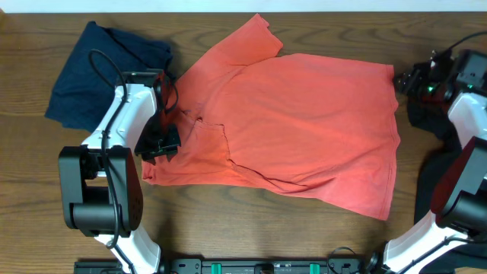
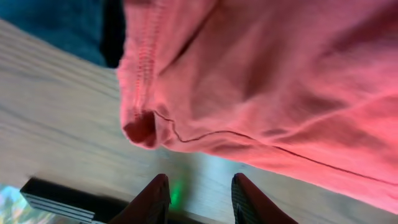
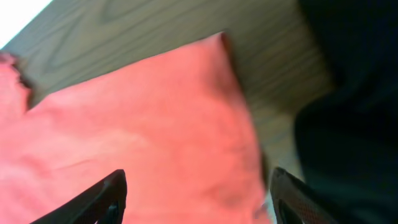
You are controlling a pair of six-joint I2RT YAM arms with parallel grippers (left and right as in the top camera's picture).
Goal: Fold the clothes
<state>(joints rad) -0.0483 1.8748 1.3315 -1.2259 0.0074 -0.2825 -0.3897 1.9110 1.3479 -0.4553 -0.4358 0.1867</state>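
Observation:
The coral-red T-shirt lies spread across the middle of the table, plain side up; no lettering or label shows. My left gripper hovers at its near-left corner. In the left wrist view its fingers are open and empty over bare wood, just short of the shirt's stitched hem. My right gripper is at the shirt's far-right corner. In the right wrist view its fingers are wide open above the coral fabric, holding nothing. A dark navy garment lies crumpled at the far left.
A black garment lies under the right arm at the right edge; it also shows in the right wrist view. The wooden table shows along the front. The arm bases stand at the near edge.

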